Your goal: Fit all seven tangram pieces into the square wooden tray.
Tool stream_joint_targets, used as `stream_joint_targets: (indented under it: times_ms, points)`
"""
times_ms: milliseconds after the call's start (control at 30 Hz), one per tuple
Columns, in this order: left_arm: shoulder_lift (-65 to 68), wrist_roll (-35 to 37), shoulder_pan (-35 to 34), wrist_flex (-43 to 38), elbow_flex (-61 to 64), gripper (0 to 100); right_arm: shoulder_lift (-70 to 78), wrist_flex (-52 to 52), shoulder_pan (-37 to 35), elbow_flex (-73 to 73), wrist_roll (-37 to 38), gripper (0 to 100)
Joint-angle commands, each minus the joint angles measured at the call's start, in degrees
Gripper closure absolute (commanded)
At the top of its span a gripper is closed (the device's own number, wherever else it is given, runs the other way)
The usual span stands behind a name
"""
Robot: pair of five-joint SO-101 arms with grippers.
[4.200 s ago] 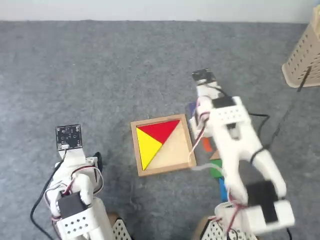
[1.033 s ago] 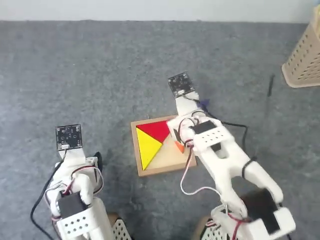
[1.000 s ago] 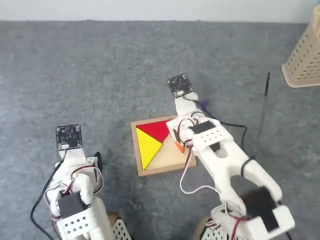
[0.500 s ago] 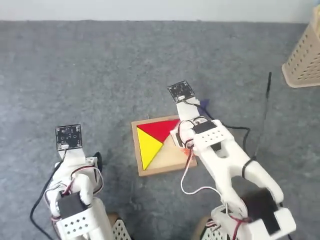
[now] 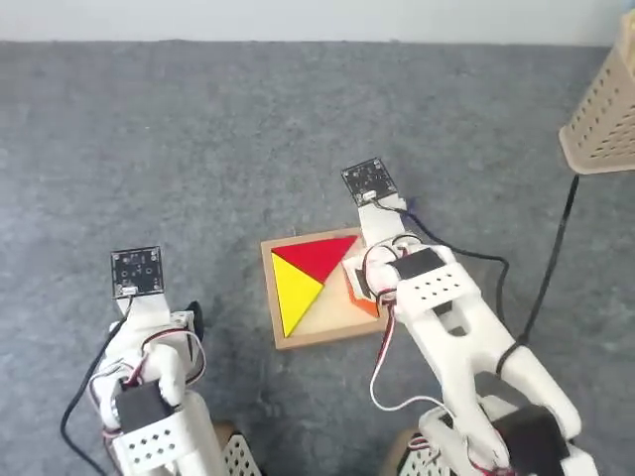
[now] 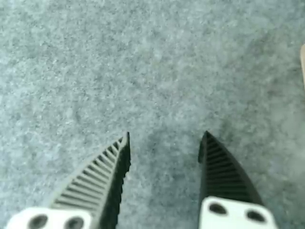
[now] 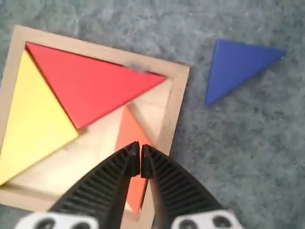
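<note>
The square wooden tray [image 5: 281,342] [image 7: 177,102] lies on the grey carpet between the arms. A red triangle [image 5: 317,256] [image 7: 93,83] and a yellow triangle [image 5: 291,288] [image 7: 33,124] lie flat inside it. An orange parallelogram [image 5: 359,295] [image 7: 127,131] lies against the tray's right wall. My right gripper [image 7: 139,151] is shut, its tips together right over the orange parallelogram. A blue triangle [image 7: 233,69] [image 5: 408,208] rests on the carpet just beyond the tray's right corner. My left gripper [image 6: 164,143] hangs open over bare carpet at the near left, holding nothing.
A beige perforated basket [image 5: 607,109] stands at the far right edge. A black cable [image 5: 549,263] runs from it toward the right arm's base. Open carpet stretches left of and beyond the tray.
The right arm brought the orange parallelogram from the carpet right of the tray over the tray. The parallelogram now lies at the tray's right wall. The left arm has not moved.
</note>
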Motion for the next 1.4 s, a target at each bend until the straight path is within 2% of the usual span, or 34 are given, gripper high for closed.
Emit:
stream_joint_targets:
  times_ms: [0, 233, 667, 900, 967, 1033, 1267, 1367]
  points:
    - [-0.7, 0.5, 0.4, 0.2, -0.3, 77, 3.5, 0.2, 0.0, -0.9, 2.7, 99.1]
    - [-0.7, 0.5, 0.4, 0.2, -0.3, 77, 11.4, 1.4, -6.1, -1.2, 7.7, 99.1]
    - [-0.7, 0.5, 0.4, 0.2, -0.3, 77, 11.6, 2.6, -15.2, -6.3, 7.3, 99.1]
    - [-0.7, 0.5, 0.4, 0.2, -0.3, 77, 5.6, 1.4, -9.0, -6.3, 6.7, 99.1]
    - [-0.7, 0.5, 0.4, 0.2, -0.3, 77, 3.9, 0.0, -7.8, -6.0, 4.1, 99.1]
    - [-0.7, 0.5, 0.4, 0.2, -0.3, 77, 3.6, -0.8, -7.5, -5.8, 2.3, 99.1]
    - [-0.7, 0.5, 0.4, 0.2, -0.3, 77, 8.5, -9.3, -7.7, -2.5, 2.4, 99.1]
    - [-0.7, 0.5, 0.4, 0.2, -0.3, 77, 10.9, -9.9, -7.4, -2.5, 2.4, 99.1]
